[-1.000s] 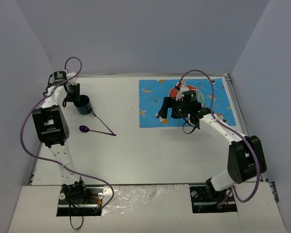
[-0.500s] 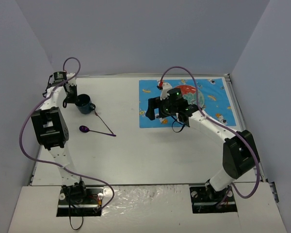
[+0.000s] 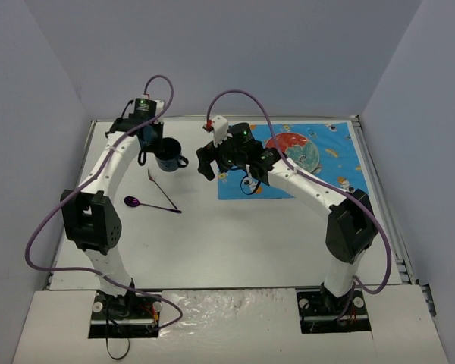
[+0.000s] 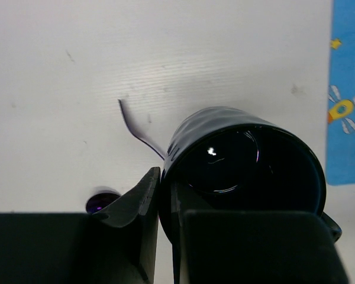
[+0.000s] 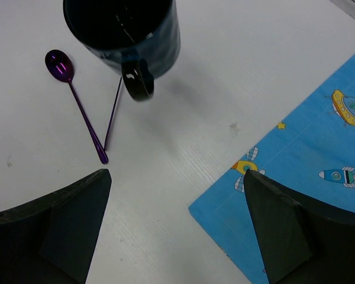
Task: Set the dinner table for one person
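From above, the dinner table (image 3: 235,235) fills the floor of the view, its long sides running left to right. A blue mat (image 3: 341,171) lies at its far right corner with a plate (image 3: 299,152) on it. Near the left edge lie a purple spoon (image 3: 153,205) and a thin utensil (image 3: 158,184), their near tips almost meeting. My left arm stretches up the left side to the far edge. There my left gripper (image 3: 153,140) holds a dark mug (image 3: 169,154), mouth up, handle toward the right edge. My right arm arches across the mat, and my right gripper (image 3: 203,164) hangs just right of the mug.

At my left wrist, my left gripper (image 4: 164,201) is pinched on the rim of the mug (image 4: 242,160), one finger inside and one outside. The spoon (image 4: 102,202) and thin utensil (image 4: 136,127) show past it, and the mat (image 4: 346,89) sits at the frame's right.

At my right wrist, my right gripper (image 5: 174,225) is spread wide with nothing between its fingers (image 5: 65,225). The mug (image 5: 130,29) faces me handle first, the spoon (image 5: 77,100) and thin utensil (image 5: 113,112) to its left, and the corner of the mat (image 5: 307,171) on the right.
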